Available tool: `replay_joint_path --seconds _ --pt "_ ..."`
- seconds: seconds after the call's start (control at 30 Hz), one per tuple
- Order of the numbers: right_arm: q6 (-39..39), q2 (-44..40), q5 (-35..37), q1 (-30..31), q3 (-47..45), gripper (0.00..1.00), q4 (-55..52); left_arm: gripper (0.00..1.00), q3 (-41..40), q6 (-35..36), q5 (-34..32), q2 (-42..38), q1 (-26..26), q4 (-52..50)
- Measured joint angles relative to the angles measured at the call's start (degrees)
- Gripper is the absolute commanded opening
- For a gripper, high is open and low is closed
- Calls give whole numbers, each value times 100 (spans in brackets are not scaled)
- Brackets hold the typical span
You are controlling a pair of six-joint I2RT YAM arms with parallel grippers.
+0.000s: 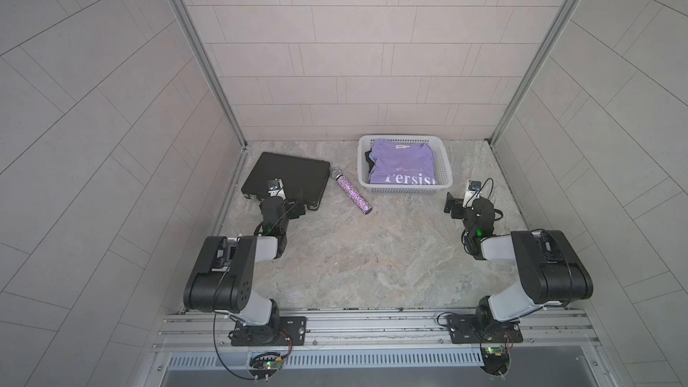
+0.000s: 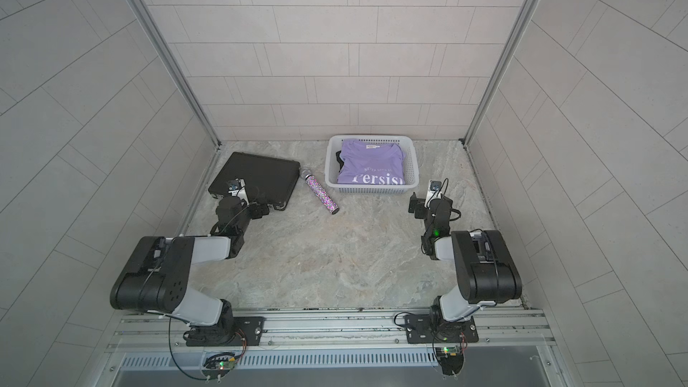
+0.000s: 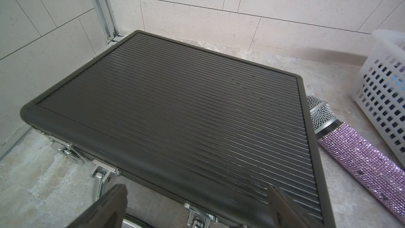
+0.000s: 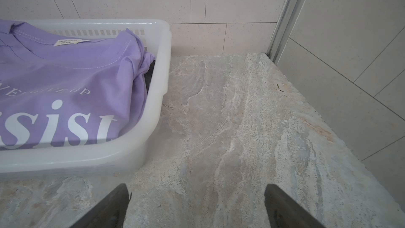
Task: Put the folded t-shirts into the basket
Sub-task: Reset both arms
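Note:
The white mesh basket stands at the back of the table, right of centre. Inside it the lilac t-shirt with white "Persist" lettering lies folded on top. A black t-shirt peeks out under its left edge. Light blue cloth shows through the basket's mesh. My right gripper hangs open over bare table, just right of the basket's near corner. My left gripper is open and empty at the near edge of the black case.
A flat black ribbed case with metal latches lies at the back left. A glittery purple microphone lies between case and basket. Tiled walls close in the back and both sides.

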Motion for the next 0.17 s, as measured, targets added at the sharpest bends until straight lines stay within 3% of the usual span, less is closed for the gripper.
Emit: replay_joint_path --seconds 0.17 --pt "0 0 2 0 0 100 0 100 0 0 -7 0 -9 0"
